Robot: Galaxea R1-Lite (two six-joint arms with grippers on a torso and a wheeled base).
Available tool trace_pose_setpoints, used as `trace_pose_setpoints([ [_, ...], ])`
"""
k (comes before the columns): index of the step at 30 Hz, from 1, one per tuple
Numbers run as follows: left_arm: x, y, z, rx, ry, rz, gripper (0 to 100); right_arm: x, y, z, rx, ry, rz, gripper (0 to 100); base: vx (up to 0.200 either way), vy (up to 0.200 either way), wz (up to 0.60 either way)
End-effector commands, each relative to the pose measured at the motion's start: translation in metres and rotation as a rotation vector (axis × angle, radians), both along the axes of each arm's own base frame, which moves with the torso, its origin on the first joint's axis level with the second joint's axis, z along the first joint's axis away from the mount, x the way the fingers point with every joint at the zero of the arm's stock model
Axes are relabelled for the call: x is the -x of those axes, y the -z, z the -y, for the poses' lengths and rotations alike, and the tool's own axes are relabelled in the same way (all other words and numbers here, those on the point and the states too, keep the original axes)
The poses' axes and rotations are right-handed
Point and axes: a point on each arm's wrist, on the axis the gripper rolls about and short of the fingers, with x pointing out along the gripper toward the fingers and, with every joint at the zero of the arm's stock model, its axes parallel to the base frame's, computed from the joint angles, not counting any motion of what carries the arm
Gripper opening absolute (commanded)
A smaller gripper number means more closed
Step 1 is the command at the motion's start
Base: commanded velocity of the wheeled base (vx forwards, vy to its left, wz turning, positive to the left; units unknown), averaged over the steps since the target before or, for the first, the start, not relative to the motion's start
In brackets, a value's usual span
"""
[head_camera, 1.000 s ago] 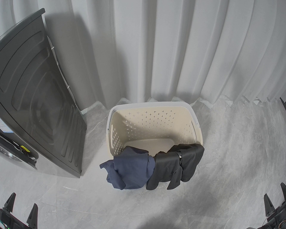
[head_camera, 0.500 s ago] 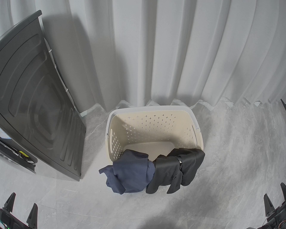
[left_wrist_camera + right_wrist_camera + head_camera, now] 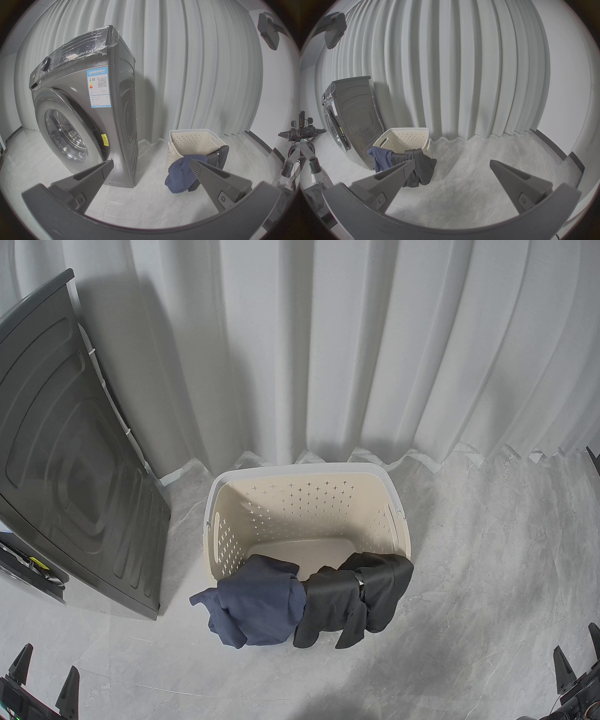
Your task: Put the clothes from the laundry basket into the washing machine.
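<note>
The cream laundry basket (image 3: 300, 505) is standing on the grey floor (image 3: 500, 565) in the middle of the scene, just in front of a white curtain (image 3: 350, 346) that is hanging along the far side. Two pieces of clothing are hanging over the basket's near rim. A blue garment (image 3: 259, 602) is draping over the left part of that rim and spilling down the outside towards the floor. A black garment (image 3: 353, 599) is lying just beside it on the right, touching it and folding over the near right corner. The grey washing machine (image 3: 69, 452) is standing to the left of the basket, near it but apart, with its ribbed side panel facing the basket. Its round glass door (image 3: 65, 134) is facing the near side, and I cannot tell whether that door is latched. The left tool (image 3: 150, 162) is hovering low at the near left, well apart from the basket, opened wide with nothing in it. The right tool (image 3: 451, 162) is hovering low at the near right, likewise wide open and holding nothing, well apart from the clothes.
</note>
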Motion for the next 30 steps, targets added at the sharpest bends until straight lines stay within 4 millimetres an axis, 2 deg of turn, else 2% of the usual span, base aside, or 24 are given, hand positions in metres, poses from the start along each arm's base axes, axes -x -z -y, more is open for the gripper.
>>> trace_pose_setpoints([
  [1,-0.0003,0.0046,0.0000,0.000,0.000,-0.003,100,-0.0001,0.0052,0.0000,0.000,0.000,0.000,100,0.200,0.000,0.00],
  [3,-0.0003,0.0048,0.0000,0.000,0.000,-0.005,100,-0.0001,0.0052,0.0000,0.000,0.000,0.000,100,0.200,0.000,0.00],
  [12,-0.0003,0.0046,0.0000,0.000,0.000,-0.003,100,-0.0001,0.0052,0.0000,0.000,0.000,0.000,100,0.000,0.000,0.00],
  [18,-0.0003,0.0048,0.0000,0.000,0.000,-0.005,100,-0.0001,0.0052,0.0000,0.000,0.000,0.000,100,0.200,0.000,0.00],
  [27,-0.0003,0.0048,0.0000,0.000,0.000,-0.005,100,-0.0001,0.0052,0.0000,0.000,0.000,0.000,100,0.000,0.000,0.00],
  [30,-0.0003,0.0048,0.0000,0.000,0.000,-0.005,100,-0.0001,0.0052,0.0000,0.000,0.000,0.000,100,0.000,-0.200,0.00],
])
